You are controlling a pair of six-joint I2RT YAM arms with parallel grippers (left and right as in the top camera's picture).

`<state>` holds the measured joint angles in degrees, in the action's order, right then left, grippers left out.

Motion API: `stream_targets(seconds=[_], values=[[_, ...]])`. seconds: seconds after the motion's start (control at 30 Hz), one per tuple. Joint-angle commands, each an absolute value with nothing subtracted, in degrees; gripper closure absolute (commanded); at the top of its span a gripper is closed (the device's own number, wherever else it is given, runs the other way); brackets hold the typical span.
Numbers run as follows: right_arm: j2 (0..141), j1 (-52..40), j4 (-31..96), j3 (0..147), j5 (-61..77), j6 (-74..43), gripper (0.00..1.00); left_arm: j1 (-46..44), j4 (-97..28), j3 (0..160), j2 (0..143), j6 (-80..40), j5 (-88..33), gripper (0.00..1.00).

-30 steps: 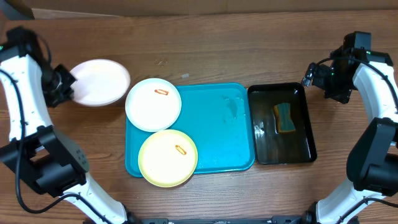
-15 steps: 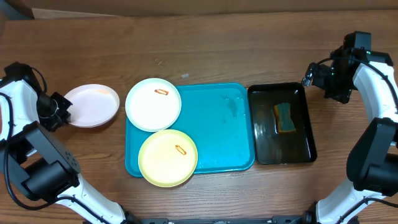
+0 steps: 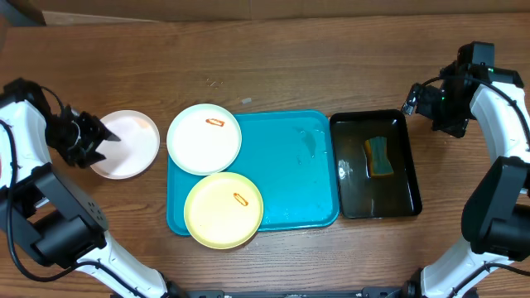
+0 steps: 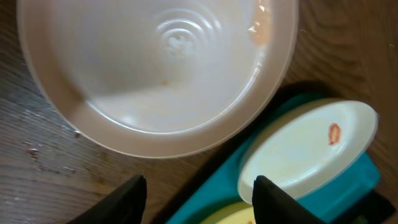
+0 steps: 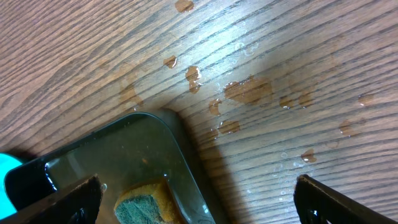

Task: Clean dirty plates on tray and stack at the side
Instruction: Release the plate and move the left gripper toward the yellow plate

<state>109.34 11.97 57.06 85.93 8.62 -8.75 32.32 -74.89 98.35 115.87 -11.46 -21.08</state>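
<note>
Jaws apart; sponge point(image 3: 380, 157) in black tray point(image 3: 391, 199)

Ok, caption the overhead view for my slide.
White plate set aside left of the tray; two smeared plates wait on it.

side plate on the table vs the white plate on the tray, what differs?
Place: the side plate lies on the table left of the tray; the white tray plate sits on the tray's far-left corner, overhanging its rim.
Marks: the white tray plate carries a clear orange-red smear; the side plate shows only a faint tint near its rim.
Shared: round, similar size, face up.
</note>
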Motion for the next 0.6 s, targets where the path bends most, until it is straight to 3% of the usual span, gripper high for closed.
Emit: stream_targets(seconds=[0.0,0.2,0.57], values=[[109.1,11.9,56.9,86.5,8.6,-8.8,0.00,28.3,-78.2,100.6,112.4,-6.7,-27.0,0.44],[109.1,11.9,56.9,86.5,8.6,-8.8,0.00,18.2,-85.5,100.0,105.2,-2.8,-24.6,0.46],[109.1,11.9,56.9,86.5,8.6,-8.8,0.00,0.9,-81.8,81.8,83.4,-15.9,-11.6,0.43]])
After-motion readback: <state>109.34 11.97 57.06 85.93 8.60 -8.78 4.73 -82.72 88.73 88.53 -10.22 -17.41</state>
